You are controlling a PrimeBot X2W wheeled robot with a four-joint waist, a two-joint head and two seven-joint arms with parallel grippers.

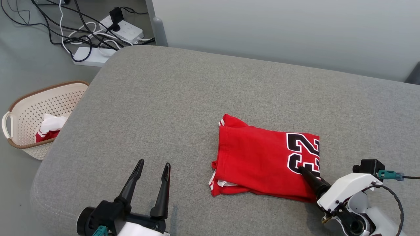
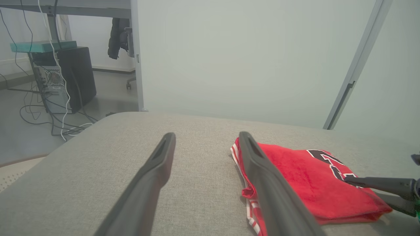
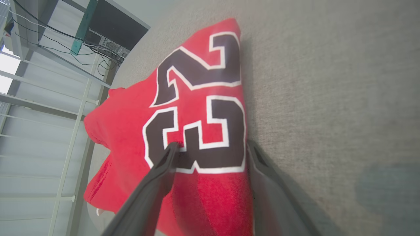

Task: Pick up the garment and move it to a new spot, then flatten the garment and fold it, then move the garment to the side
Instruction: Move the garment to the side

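Garment (image 1: 262,160) folded, centre-right: likely move-aside step. Right end effector (image 3: 212,146) apart astride numbered edge; next, clamp all layers. Left end effector (image 1: 154,163) apart, lower left

Beyond the grey padded table (image 1: 170,105) we see a pale wall (image 1: 279,32), and left of it a grey floor (image 1: 23,65), tangled cables (image 1: 82,36) and a perforated basket (image 1: 36,105).

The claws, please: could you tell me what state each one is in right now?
Left claw: open, empty, over the grey cushion.
Right claw: open at the red jersey's numbered edge, not closed on it.
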